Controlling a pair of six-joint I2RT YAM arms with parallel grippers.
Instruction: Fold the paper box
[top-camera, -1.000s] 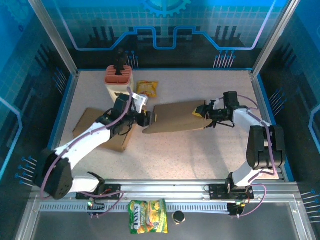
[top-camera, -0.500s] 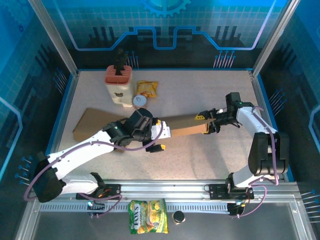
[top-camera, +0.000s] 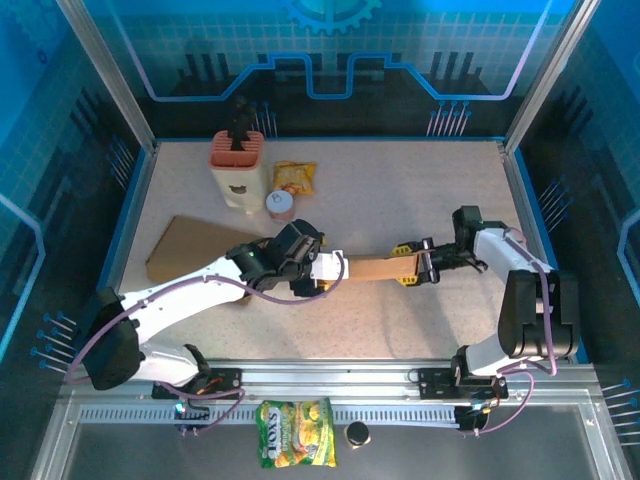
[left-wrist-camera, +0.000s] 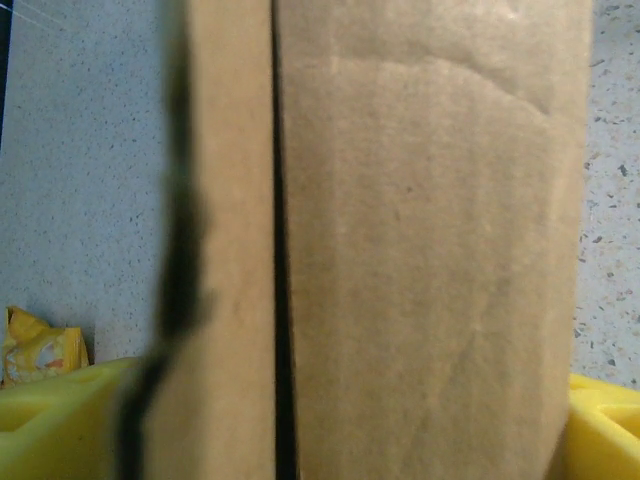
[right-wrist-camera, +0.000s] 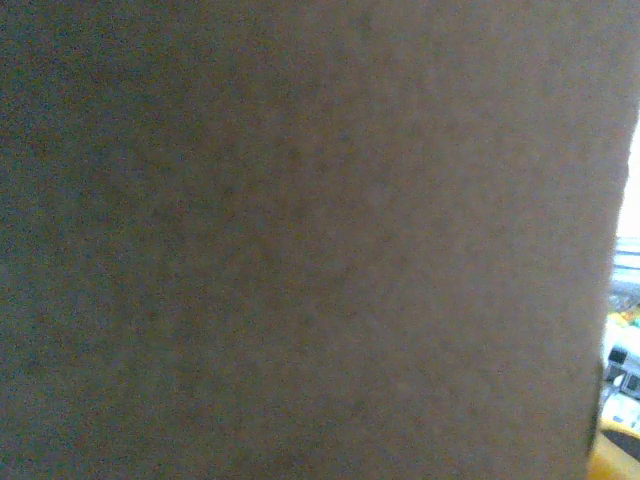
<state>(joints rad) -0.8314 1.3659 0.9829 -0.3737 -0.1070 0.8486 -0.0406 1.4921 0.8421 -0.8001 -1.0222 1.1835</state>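
Table (top-camera: 420, 190) carries two paper boxes (top-camera: 185, 245) (top-camera: 372, 268).

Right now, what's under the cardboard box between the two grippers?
Speckled table shows along both edges of the cardboard box. Straight beneath it is covered, so I can't tell.

The paper box (top-camera: 372, 268) lies between left end effector (top-camera: 335, 273) and right end effector (top-camera: 405, 265).

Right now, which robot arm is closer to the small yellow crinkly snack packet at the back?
Left. The left arm ends in front of the yellow crinkly snack packet; the right arm sits farther off to its right.
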